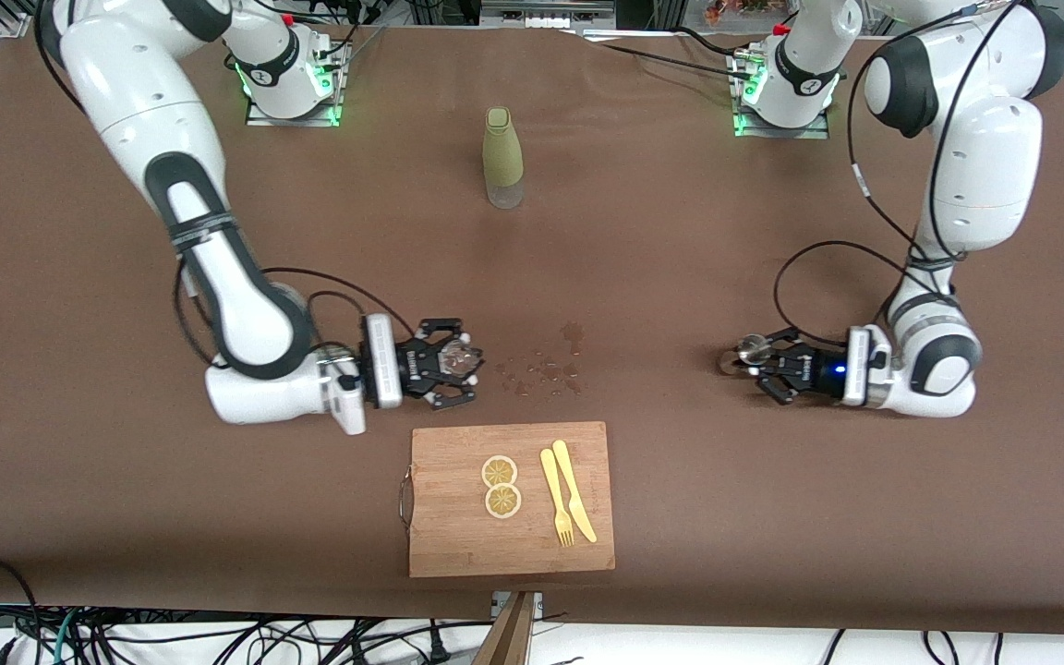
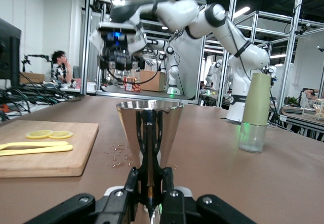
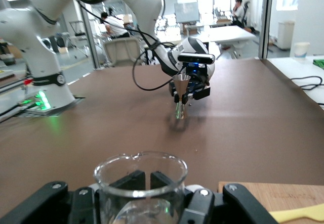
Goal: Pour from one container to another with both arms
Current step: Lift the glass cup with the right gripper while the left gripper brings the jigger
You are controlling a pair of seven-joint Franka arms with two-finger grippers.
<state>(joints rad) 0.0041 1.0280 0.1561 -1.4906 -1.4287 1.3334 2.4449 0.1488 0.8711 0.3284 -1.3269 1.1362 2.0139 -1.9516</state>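
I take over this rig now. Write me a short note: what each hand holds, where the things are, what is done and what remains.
Left hand: shut on the small steel cone-shaped measuring cup, low over the table toward the left arm's end.
Right hand: shut on the clear glass beaker, well above the table toward the right arm's end.
Water droplets lie on the brown table between both hands.
Green-sleeved bottle stands untouched near the bases; wooden cutting board lies nearest the front camera.
Done: both containers gripped. Left: bring them together and pour. Whether either holds liquid I cannot tell.
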